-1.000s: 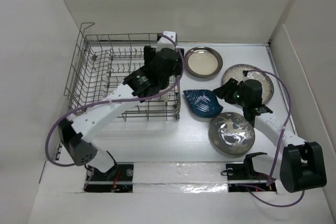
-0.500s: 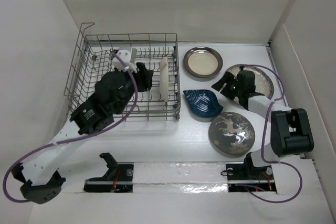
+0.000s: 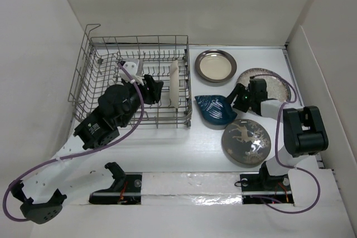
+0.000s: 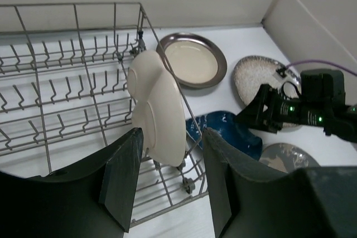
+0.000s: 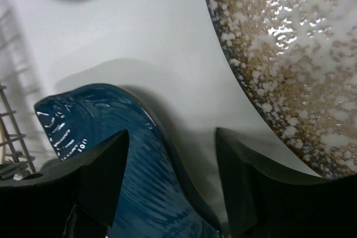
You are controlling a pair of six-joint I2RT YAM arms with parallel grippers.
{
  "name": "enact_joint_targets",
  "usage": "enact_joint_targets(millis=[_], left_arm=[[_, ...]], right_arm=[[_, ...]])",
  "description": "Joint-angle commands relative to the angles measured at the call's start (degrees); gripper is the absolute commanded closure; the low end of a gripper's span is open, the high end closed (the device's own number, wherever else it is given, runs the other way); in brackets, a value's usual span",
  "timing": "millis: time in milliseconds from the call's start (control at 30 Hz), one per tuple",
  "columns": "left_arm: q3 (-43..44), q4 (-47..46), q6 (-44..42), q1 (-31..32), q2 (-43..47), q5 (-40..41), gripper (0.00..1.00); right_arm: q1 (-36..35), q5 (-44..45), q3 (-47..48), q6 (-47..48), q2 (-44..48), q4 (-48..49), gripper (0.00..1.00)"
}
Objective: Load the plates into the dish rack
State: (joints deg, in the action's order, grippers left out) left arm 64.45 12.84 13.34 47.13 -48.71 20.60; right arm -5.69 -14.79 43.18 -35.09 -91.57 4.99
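One cream plate (image 3: 174,83), upright in dish rack (image 3: 83,79)

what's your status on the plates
Left gripper open, off cream plate standing in dish rack. Right gripper open over blue dish. No blocker seen.

cream plate (image 4: 159,104): upright in dish rack (image 4: 72,5) | end effector (image 4: 171,133): spread

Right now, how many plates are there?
5: cream plate upright in the dish rack; on the table: brown-rimmed plate, speckled plate, blue leaf dish, reindeer plate. None seems hidden.
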Motion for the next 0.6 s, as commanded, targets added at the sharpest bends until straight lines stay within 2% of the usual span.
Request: enact_joint_targets(millis=[0, 133, 333, 433, 533, 567], left_arm=[[-1.16, -2.73, -0.69, -0.20, 0.89, -2.76, 0.57], [-1.95, -3.26, -1.13, -0.20, 2.12, -1.62, 0.55], [-1.95, -3.00, -0.86, -0.20, 0.90, -0.74, 0.54], [-1.69, -2.82, -0.16, -0.20, 0.72, -0.21, 0.54], [-1.69, -2.82, 0.28, -0.20, 0.90, -0.30, 0.51], [-1.69, -2.91, 0.37, -0.20, 0.90, -0.56, 0.51]], right_arm=[[-1.07, 0.20, 3.05, 1.87, -2.55, -1.74, 0.32], [-1.60, -2.26, 3.76, 2.75, -5.63, -1.40, 0.35], [-2.13, -2.53, 4.37, 1.96, -8.36, 0.19, 0.48], [-2.13, -3.23, 4.37, 1.34, -8.80, 1.15, 0.57], [-2.13, -3.93, 4.46, 2.04, -9.59, 1.16, 0.70], [-2.13, -3.93, 4.72, 2.31, -9.85, 0.98, 0.81]])
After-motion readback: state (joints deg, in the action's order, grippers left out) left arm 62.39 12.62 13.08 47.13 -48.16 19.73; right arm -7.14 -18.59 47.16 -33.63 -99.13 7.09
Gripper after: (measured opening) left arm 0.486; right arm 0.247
